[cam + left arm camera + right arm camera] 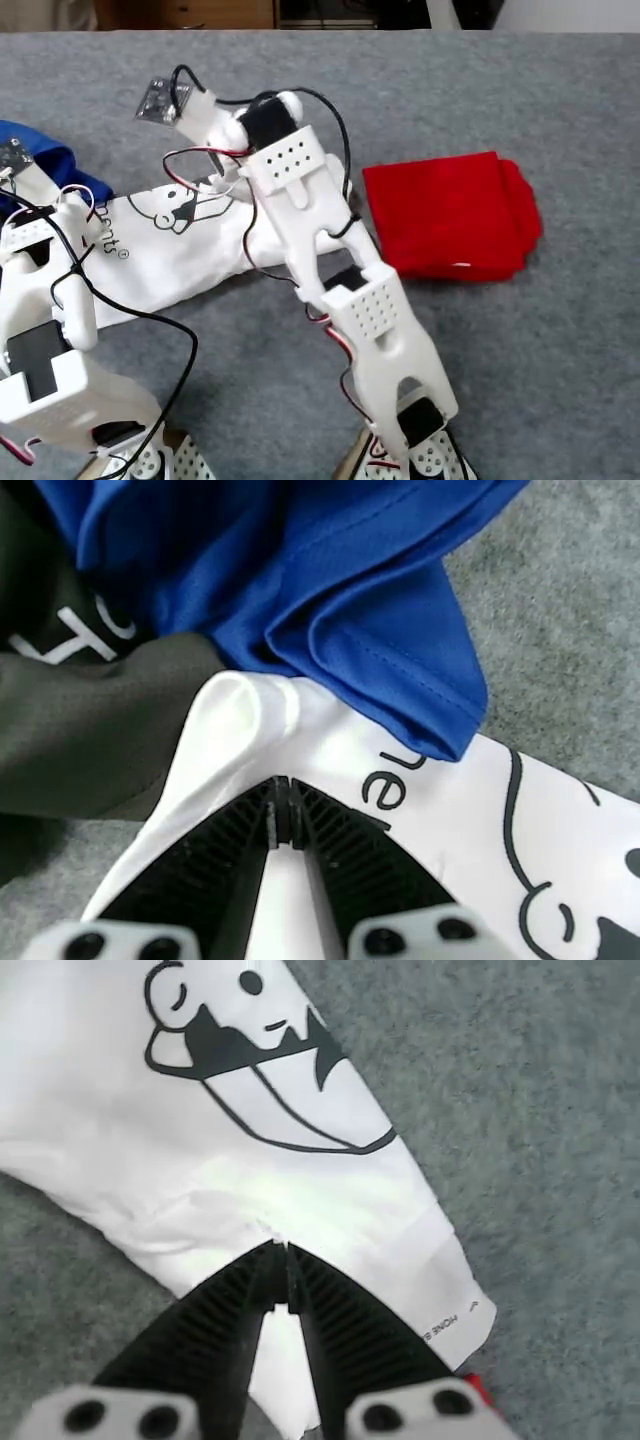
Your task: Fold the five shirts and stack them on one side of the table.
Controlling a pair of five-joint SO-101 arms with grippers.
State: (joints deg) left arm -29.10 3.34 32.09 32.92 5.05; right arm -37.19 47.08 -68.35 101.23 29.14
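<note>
Grey, felt-like table (560, 380) in front of me, seen from above, with four shirts lying on it. A red shirt (450, 215), folded into a block, sits alone toward my right. Close beside it, a white shirt (180, 250) (black cartoon drawing and lettering on its front) lies rumpled across the middle and left. A blue shirt (45, 165) is bunched at the far left, its hem overlapping the white one. A dark shirt (80, 720) with white lettering lies partly under the blue.
</note>
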